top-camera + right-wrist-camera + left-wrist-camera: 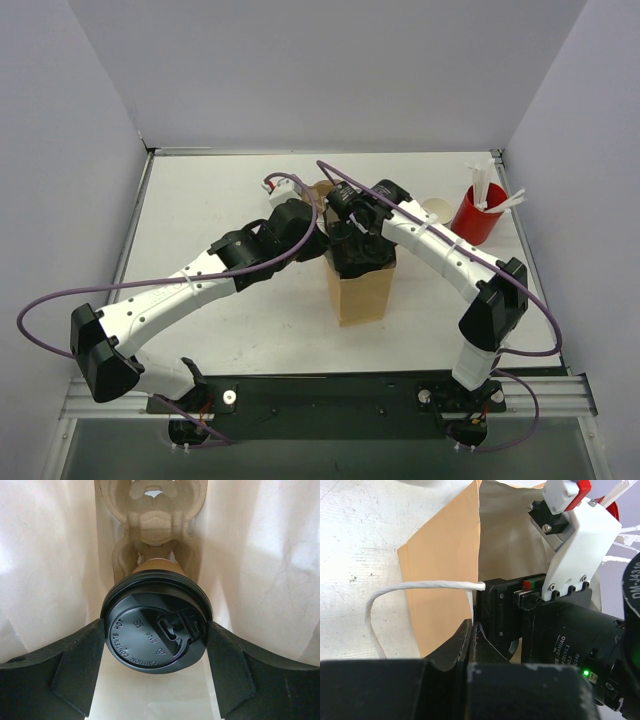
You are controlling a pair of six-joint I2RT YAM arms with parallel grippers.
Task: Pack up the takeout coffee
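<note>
The takeout coffee, a tan-brown cup under a round black lid [150, 630], is inside the brown paper bag [360, 295]. Its base sits in a pulp cup carrier [152, 510] at the bag's bottom. My right gripper [156, 635] reaches down into the bag, and its fingers [80, 655] press both sides of the lid. In the top view the right gripper [358, 250] hides the cup. My left gripper [471, 625] is shut on the bag's left rim [440, 565], beside the white twisted handle [420, 586]. It also shows in the top view [318, 235].
A red cup with white sticks [478, 212] stands at the back right, with a pale beige cup [436, 208] beside it. The right arm's wrist [570, 555] fills the bag's mouth close to my left fingers. White walls enclose the table.
</note>
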